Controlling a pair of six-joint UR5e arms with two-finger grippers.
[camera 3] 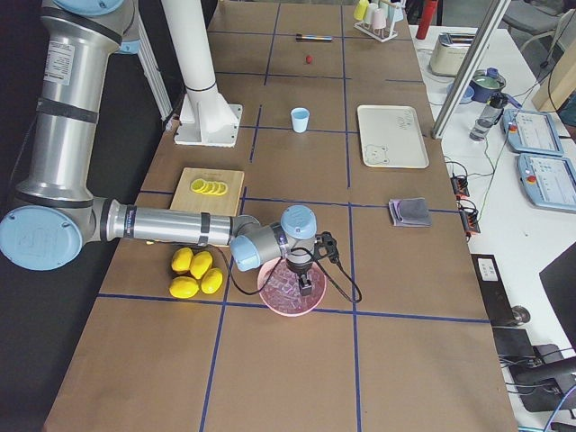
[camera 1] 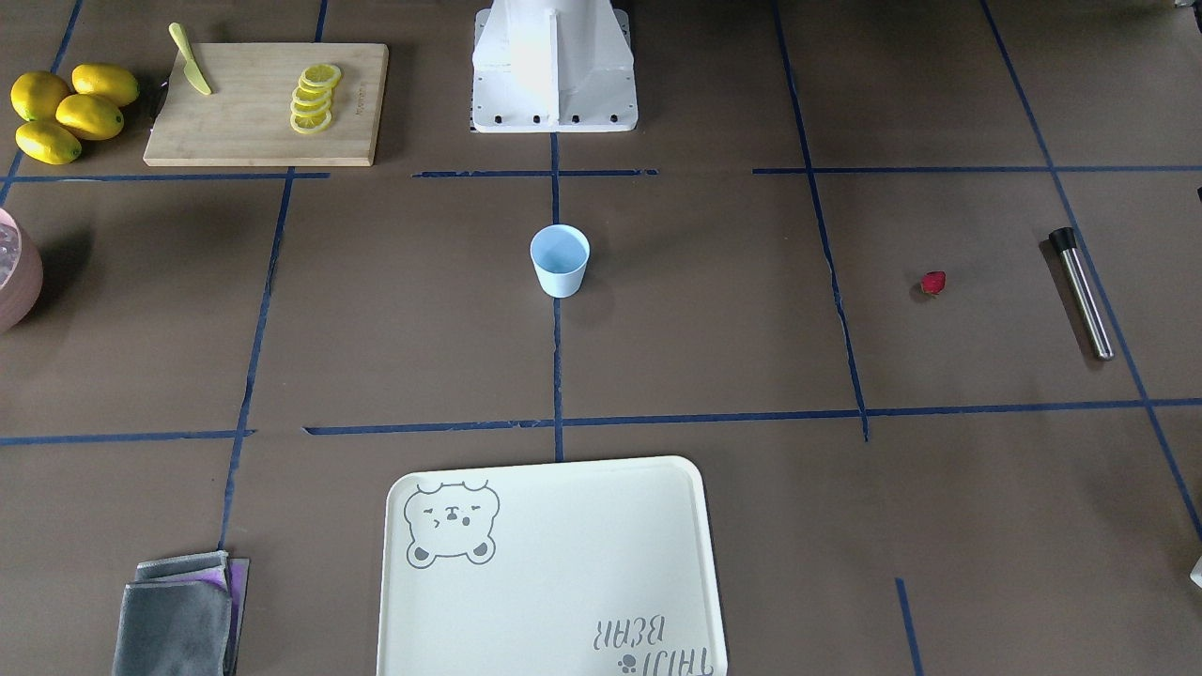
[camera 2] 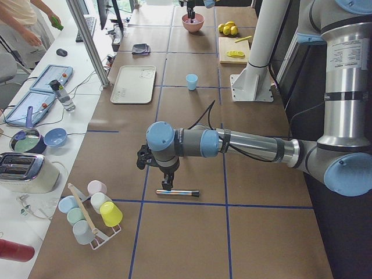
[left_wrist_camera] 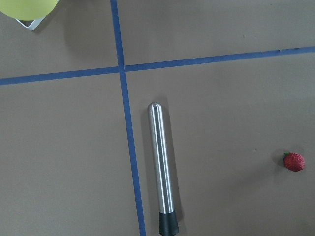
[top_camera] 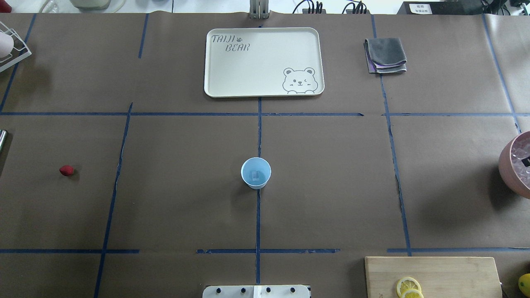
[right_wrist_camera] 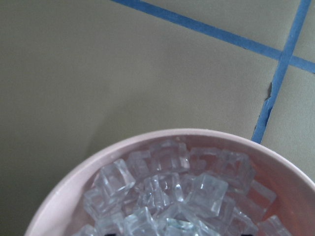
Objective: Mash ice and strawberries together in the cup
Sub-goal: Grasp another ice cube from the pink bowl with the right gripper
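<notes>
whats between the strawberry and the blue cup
Nothing stands between the strawberry and the cup. The overhead view shows only bare brown paper, crossed by one blue tape line.

pale-blue cup [camera 1: 560,263], dark-red strawberry [camera 1: 932,283], pink bowl [top_camera: 506,164]

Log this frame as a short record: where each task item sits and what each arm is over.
cup: upright at the centre of the table, on a tape line
ice: one clear cube inside the cup
strawberry: on the table, apart from the cup
left gripper: above the metal muddler; jaws unreadable
right gripper: over the pink bowl of ice cubes; jaws open
</notes>
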